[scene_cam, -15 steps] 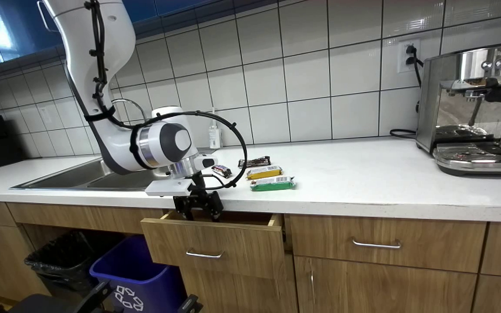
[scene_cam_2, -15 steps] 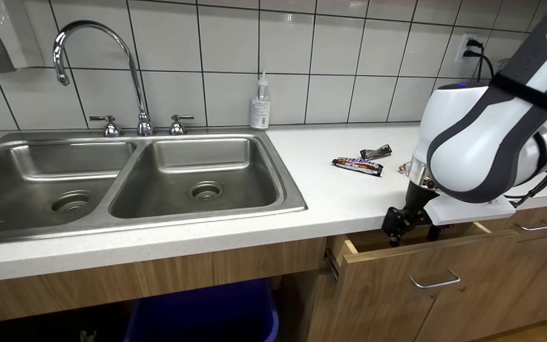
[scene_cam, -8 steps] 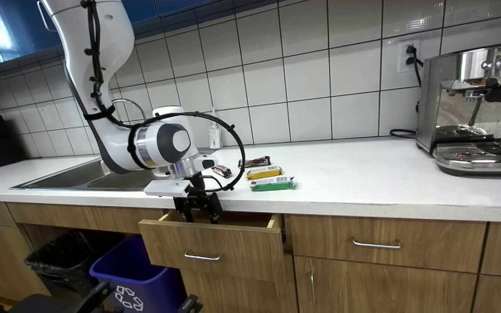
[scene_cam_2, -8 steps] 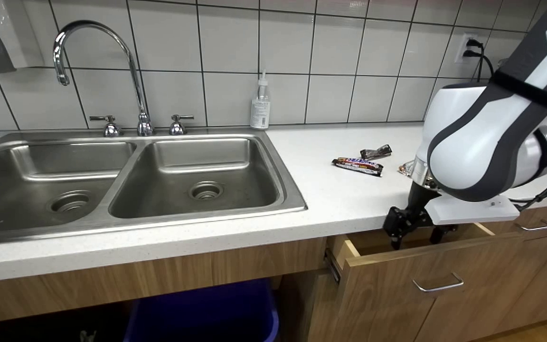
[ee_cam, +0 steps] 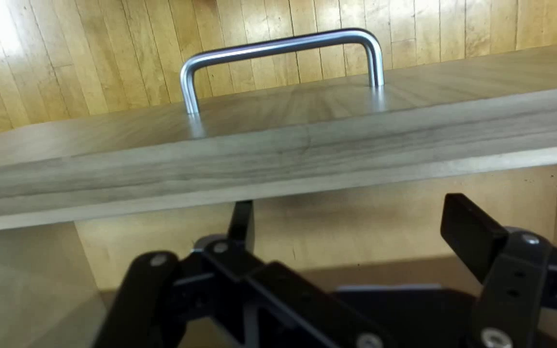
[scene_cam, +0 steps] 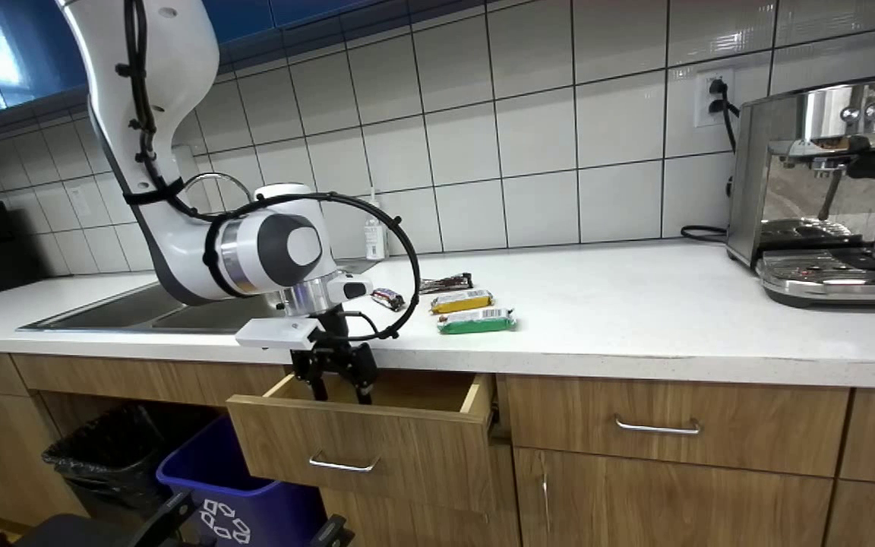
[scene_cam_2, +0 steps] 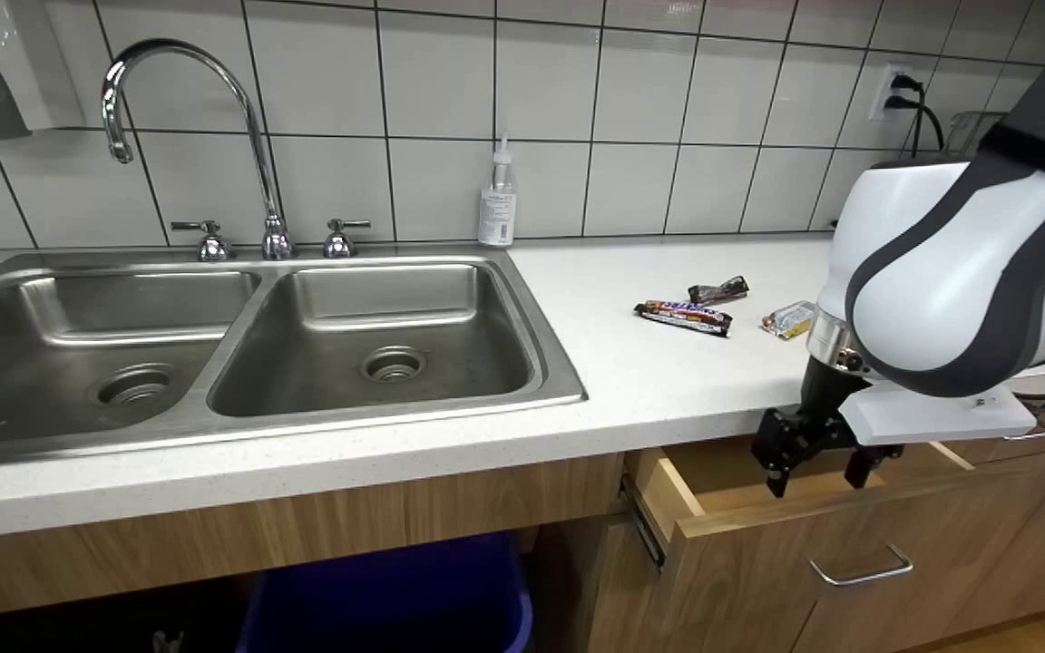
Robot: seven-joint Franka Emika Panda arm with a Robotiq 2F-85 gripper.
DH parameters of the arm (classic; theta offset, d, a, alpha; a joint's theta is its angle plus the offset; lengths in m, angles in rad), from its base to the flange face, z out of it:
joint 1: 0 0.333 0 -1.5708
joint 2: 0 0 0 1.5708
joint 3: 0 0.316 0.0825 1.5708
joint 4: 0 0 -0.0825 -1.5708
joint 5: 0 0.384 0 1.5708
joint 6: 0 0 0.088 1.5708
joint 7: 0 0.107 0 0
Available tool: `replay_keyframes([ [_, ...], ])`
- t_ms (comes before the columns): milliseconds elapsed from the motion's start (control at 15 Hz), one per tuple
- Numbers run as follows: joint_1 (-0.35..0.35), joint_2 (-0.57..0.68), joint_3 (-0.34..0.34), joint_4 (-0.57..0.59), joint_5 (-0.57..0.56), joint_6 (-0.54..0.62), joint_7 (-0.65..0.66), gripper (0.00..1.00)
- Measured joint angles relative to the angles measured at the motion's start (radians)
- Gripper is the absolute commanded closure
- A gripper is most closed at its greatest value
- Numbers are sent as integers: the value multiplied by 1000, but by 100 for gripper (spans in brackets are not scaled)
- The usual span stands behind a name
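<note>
Beneath the white countertop point(scene_cam: 604, 304): one wood-fronted drawer point(scene_cam_2: 675, 486), open, chrome bar handle point(ee_cam: 278, 47); just inside its front panel point(scene_cam: 422, 460), black Robotiq gripper point(scene_cam_2: 816, 485), fingers point(ee_cam: 469, 232) wide apart.

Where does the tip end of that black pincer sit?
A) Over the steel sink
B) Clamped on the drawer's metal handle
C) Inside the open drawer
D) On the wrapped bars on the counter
C: both exterior views show the pincer pointing down into the open drawer, and the wrist view shows the metal handle ungripped on the drawer's outer side.
</note>
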State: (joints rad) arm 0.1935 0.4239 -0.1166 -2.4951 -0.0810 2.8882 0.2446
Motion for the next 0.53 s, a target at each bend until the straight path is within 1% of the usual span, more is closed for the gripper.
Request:
replay_keyframes([
  [533,53,-40,-36,-81,-3,0,24,0],
])
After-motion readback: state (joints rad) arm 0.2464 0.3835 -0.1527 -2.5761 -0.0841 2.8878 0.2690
